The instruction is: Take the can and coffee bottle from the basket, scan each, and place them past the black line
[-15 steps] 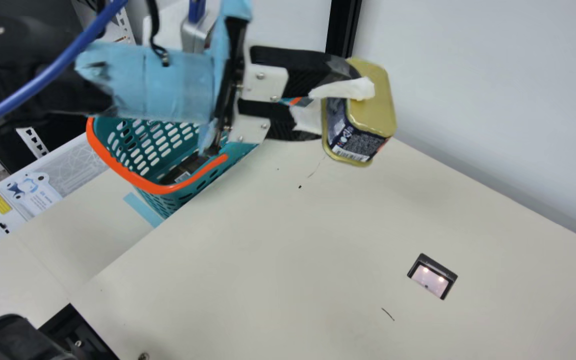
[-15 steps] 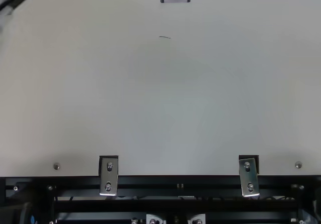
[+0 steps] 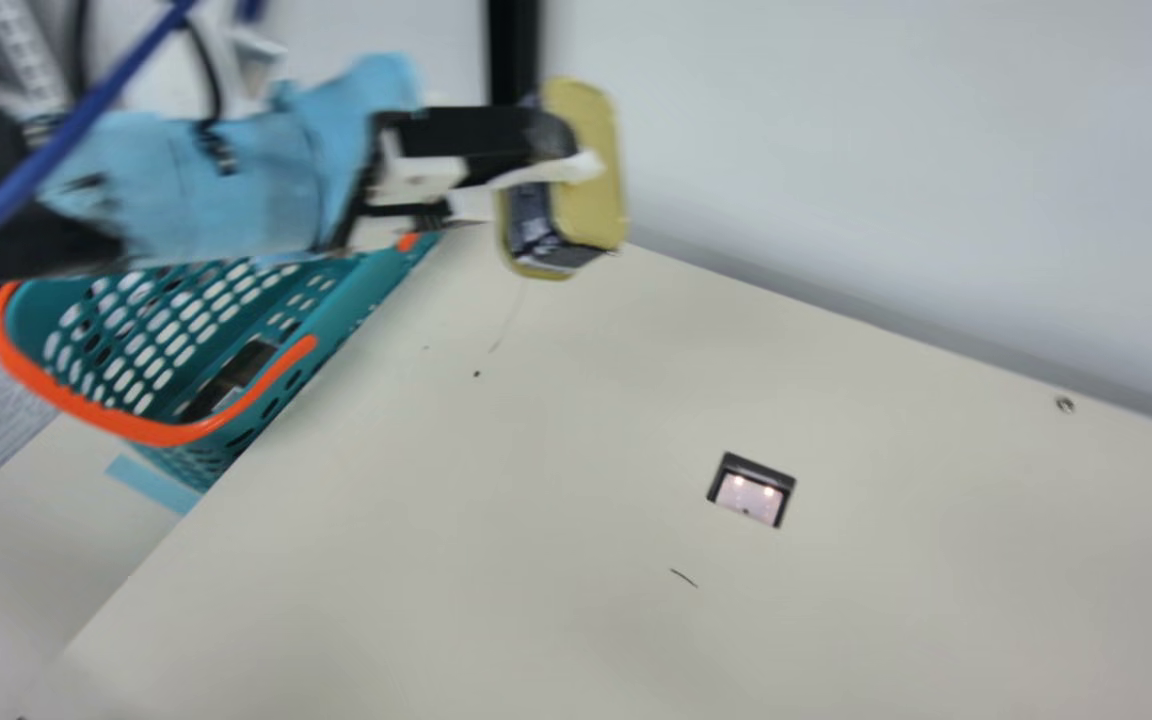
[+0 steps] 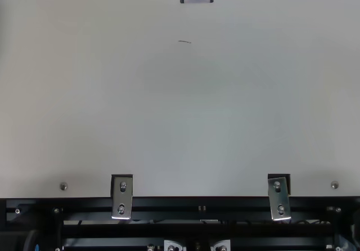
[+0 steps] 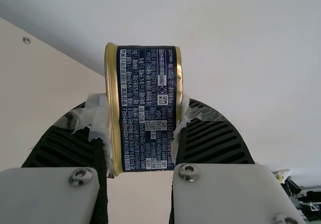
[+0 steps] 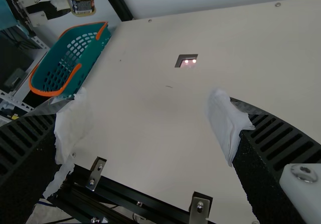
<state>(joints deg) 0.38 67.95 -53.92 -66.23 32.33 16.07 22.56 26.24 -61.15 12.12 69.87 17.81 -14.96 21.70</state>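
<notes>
Can (image 5: 148,108), gold-rimmed, round-cornered, navy-sided, closely covered in small white print

Up and out of the corner

My left gripper (image 3: 534,185) has moved, and the gold-rimmed, navy-labelled metal can (image 3: 590,125) has gone with it. In the top view, the can has slid out past the upper-left corner. In the main view, it has gained ground on the small dark speck (image 3: 477,374) on the cream tabletop (image 3: 416,520) – it sits higher above it than half a second ago. My neck camera has turned too – the whole scene has slipped left, and a round silver metal screw (image 3: 1065,404) has come in at the right.
</notes>
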